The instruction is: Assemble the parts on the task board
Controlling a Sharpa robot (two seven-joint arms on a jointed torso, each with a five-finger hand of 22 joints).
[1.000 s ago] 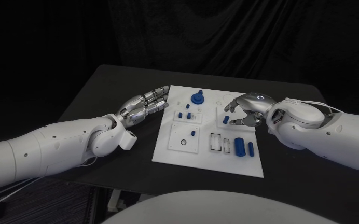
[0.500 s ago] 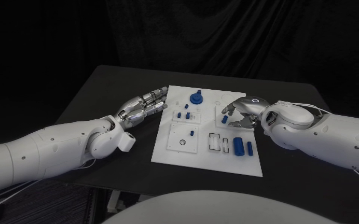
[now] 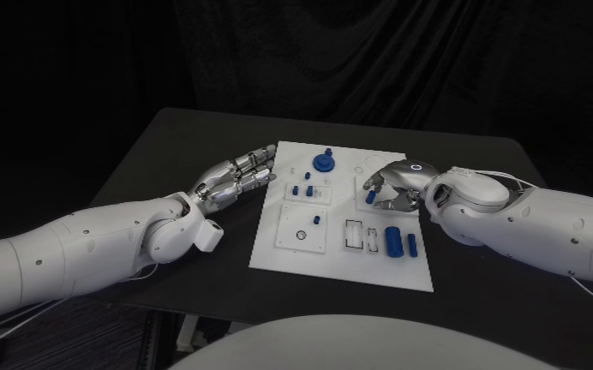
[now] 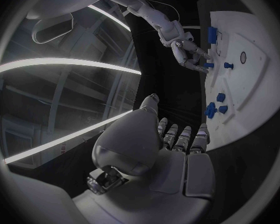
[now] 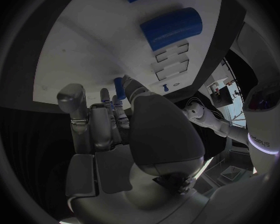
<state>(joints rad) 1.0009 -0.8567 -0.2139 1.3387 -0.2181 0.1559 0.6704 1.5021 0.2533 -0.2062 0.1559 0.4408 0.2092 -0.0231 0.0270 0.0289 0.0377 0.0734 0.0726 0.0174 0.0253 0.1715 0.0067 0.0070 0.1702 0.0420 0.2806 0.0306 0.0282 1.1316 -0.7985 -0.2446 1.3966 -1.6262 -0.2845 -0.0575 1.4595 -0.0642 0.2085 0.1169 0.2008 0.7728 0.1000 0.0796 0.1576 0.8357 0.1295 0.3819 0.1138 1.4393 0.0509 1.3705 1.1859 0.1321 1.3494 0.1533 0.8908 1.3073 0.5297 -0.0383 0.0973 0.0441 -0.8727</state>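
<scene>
The left hand (image 3: 235, 176) is turned on its side over the black table (image 3: 161, 143), its fingers straight, close side by side and holding nothing. Its fingertips (image 3: 265, 152) reach the near edge of the white task board (image 3: 340, 259), which lies just beyond them in the middle of the table.

On the board, a blue knob-shaped part (image 3: 325, 162) stands upright near the far edge. A little nearer the robot, two small blue pegs (image 3: 305, 189) stand in a raised white block. Below those sits a square white block with a dark round hole (image 3: 302, 235).

Further across, towards the right hand, a short thick blue cylinder (image 3: 394, 241) lies on its side with a thinner blue bar (image 3: 413, 246) just beside it, both next to two empty rectangular slots (image 3: 362, 235).

The right hand (image 3: 398, 187) hovers over the board's far right part, fingers curled downward. In the right wrist view, its fingertips are open around a small blue peg (image 5: 119, 88) on the white board surface.
</scene>
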